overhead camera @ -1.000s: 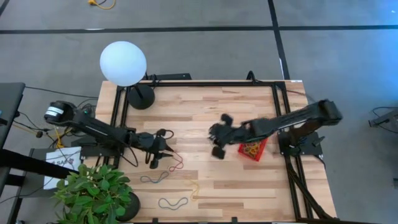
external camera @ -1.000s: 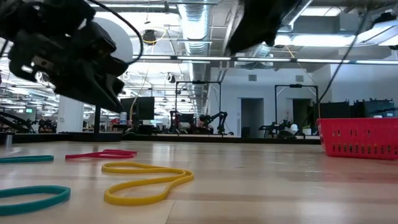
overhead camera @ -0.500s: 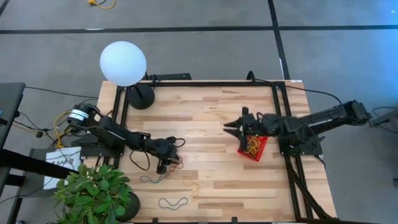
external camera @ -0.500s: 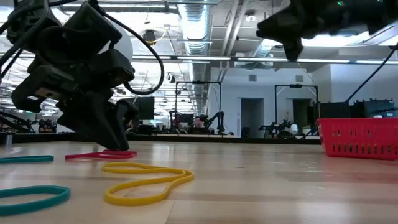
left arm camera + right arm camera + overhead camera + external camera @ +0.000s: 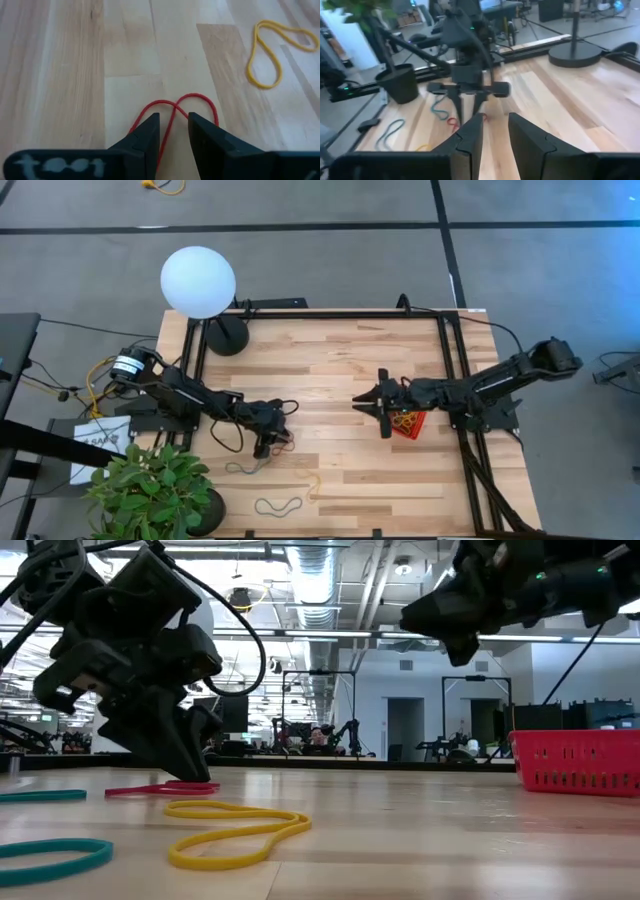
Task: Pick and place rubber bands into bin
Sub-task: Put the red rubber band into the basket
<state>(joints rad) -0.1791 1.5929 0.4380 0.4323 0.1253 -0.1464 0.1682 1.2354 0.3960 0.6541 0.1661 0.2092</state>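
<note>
My left gripper (image 5: pixel 268 446) is down at the table on the near left, open. Its fingers stand either side of one strand of a red rubber band (image 5: pixel 192 102) that lies flat on the wood. Other rubber bands lie loose nearby: a yellow one (image 5: pixel 270 55), a bluish one (image 5: pixel 248 468) and a pale one (image 5: pixel 278 506). The red bin (image 5: pixel 410 424) stands at the right with several bands inside. My right gripper (image 5: pixel 370 405) hangs open above the table just left of the bin, pointing almost level toward the left arm, nothing between its fingers (image 5: pixel 470 135).
A lamp with a white globe (image 5: pixel 198 280) and a black round base (image 5: pixel 228 335) stands at the far left corner. A potted plant (image 5: pixel 150 490) overhangs the near left corner. Black frame rails (image 5: pixel 450 360) run along the table's left and right sides.
My left gripper has come down toward the table's near edge onto the red rubber band, then kept still. My right gripper has drawn back toward the bin and tipped from pointing down to almost level.
</note>
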